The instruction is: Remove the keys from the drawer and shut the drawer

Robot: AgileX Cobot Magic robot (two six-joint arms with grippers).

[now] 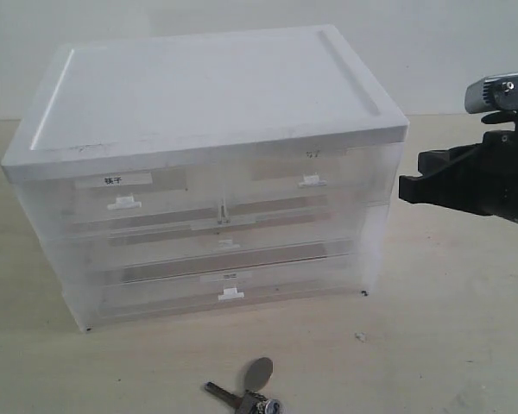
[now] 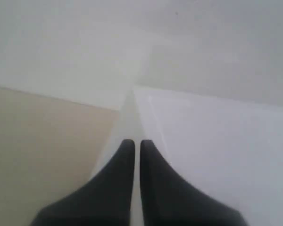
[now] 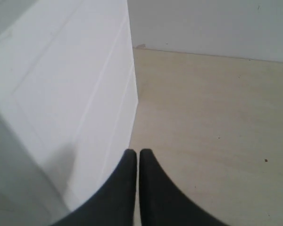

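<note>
In front of cabinet (image 1: 207, 86), keys (image 1: 246, 392) lie on table (image 1: 449, 345); drawer (image 1: 121, 197), cabinet's upper-left slot, looks flush. Left gripper (image 2: 133, 143), right gripper (image 3: 137, 153) pinched closed, empty. Likely best: nudge askew cabinet straight from its sides

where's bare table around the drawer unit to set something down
Bare table: front right of the drawer unit, below the right gripper, and front left, left of the keys. The unit's flat top is bare too. Crowded: front centre at the keys.
</note>
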